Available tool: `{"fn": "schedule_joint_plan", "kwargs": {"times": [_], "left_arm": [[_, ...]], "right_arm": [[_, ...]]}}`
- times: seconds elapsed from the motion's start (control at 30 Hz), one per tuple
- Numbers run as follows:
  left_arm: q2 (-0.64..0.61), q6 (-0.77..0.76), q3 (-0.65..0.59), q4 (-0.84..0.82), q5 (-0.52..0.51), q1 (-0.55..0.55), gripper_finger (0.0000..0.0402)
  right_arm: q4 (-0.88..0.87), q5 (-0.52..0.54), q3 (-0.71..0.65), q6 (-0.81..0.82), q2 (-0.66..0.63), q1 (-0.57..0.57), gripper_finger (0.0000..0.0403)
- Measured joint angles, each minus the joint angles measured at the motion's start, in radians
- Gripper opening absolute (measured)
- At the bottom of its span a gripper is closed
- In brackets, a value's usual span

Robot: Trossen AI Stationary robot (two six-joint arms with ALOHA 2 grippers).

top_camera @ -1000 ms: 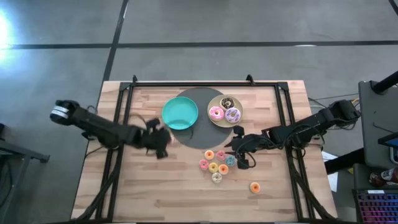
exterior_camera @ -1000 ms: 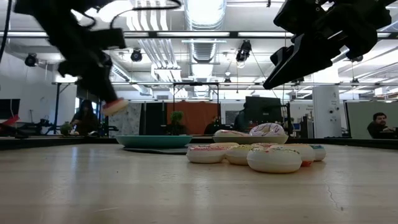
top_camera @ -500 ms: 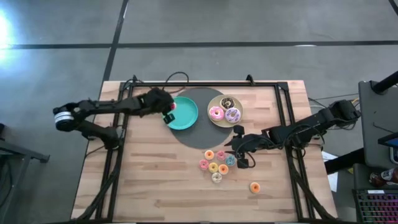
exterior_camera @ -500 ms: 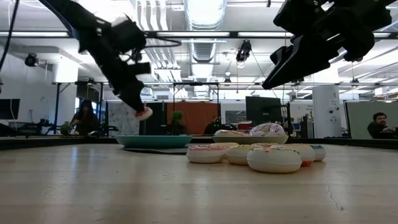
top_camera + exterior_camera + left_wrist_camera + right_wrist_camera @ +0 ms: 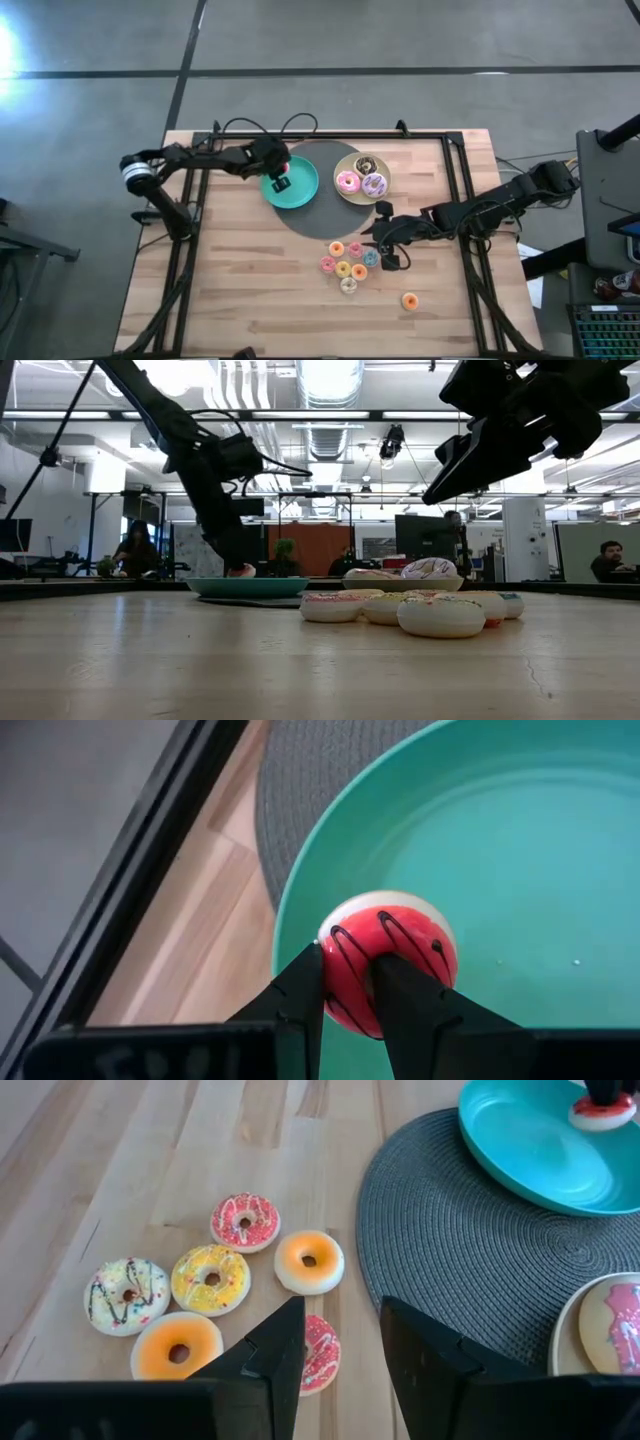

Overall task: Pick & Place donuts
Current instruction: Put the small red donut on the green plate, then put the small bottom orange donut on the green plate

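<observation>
Our left gripper [image 5: 281,183] sets a red donut [image 5: 388,958] low over the teal plate [image 5: 303,190], fingers clamped on it, presumably to drop it there. Our right gripper [image 5: 391,260] waits, fingers parted and empty, above the cluster of small donuts [image 5: 345,263]. Only the wrist camera reveals the donut's black drizzle; overhead alone shows 3 larger donuts [image 5: 361,178] on the beige plate [image 5: 383,194].
</observation>
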Motion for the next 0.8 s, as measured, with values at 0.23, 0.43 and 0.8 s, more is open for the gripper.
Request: {"fn": "schedule_joint_plan", "kwargs": {"times": [0.23,0.43,0.8], "left_arm": [[0.01,0.0,0.018,-0.001,-0.02,0.0,0.0066],[0.005,0.0,0.018,-0.007,-0.009,0.0,0.009],[-0.009,-0.001,0.018,-0.051,-0.016,0.0,0.015]], "right_arm": [[-0.006,-0.001,0.0,0.008,0.0,0.001,0.0123],[-0.007,-0.001,0.0,0.008,0.0,0.001,0.0123],[-0.007,-0.001,0.0,0.012,0.0,0.001,0.0123]]}}
